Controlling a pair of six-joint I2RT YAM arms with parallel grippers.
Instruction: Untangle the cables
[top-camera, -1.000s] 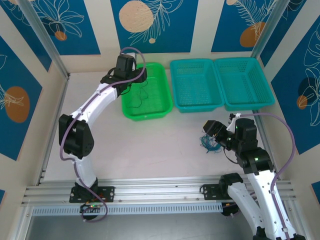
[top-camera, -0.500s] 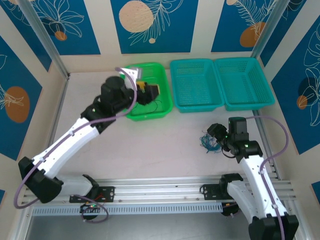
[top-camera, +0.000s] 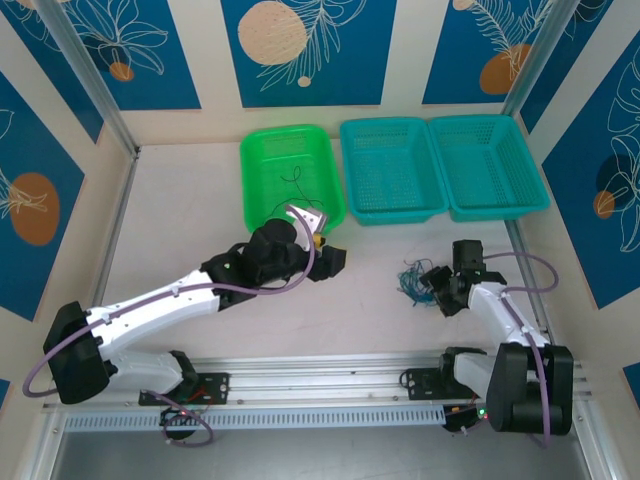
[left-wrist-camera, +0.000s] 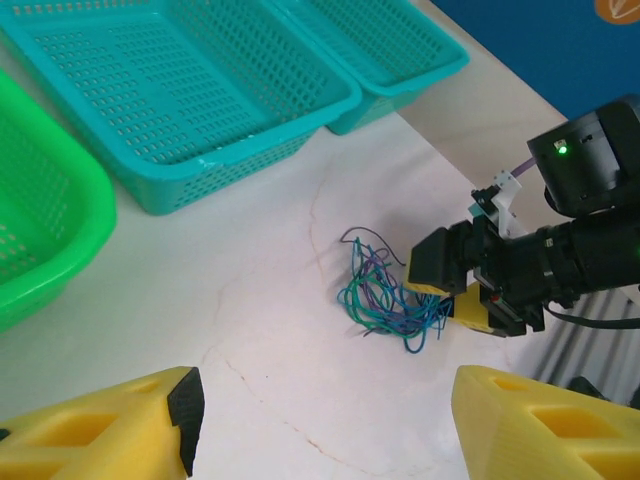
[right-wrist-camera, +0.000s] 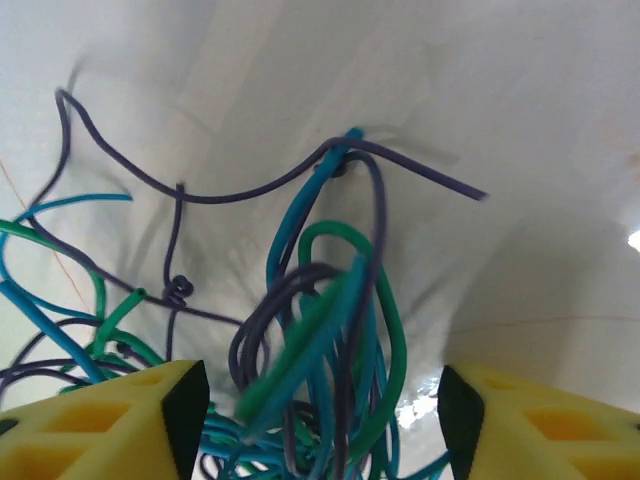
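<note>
The cables (top-camera: 411, 284) are a small tangle of blue, teal-green and dark strands on the pale table, right of centre. In the right wrist view the cables (right-wrist-camera: 320, 320) hang between the two yellow fingers (right-wrist-camera: 110, 420) of my right gripper (right-wrist-camera: 320, 425), whose jaws stand wide astride them, not pinching. From above, my right gripper (top-camera: 436, 285) sits low at the tangle's right edge. My left gripper (top-camera: 336, 260) is open and holds nothing, well left of the tangle. Its wrist view shows the cables (left-wrist-camera: 383, 300) ahead, with the right gripper (left-wrist-camera: 470, 290) against them. A thin dark strand (top-camera: 292, 186) lies in the green basket (top-camera: 258, 150).
Two teal baskets (top-camera: 392, 140) (top-camera: 490, 135) stand at the back right beside the green one. The left arm (top-camera: 170, 300) reaches high across the table's front left. An aluminium rail (top-camera: 320, 385) runs along the near edge. Walls close in both sides.
My left arm has swung out of the green basket and stretched toward the tangle. My right arm has dropped lower at the tangle, and its jaws have narrowed a little.
</note>
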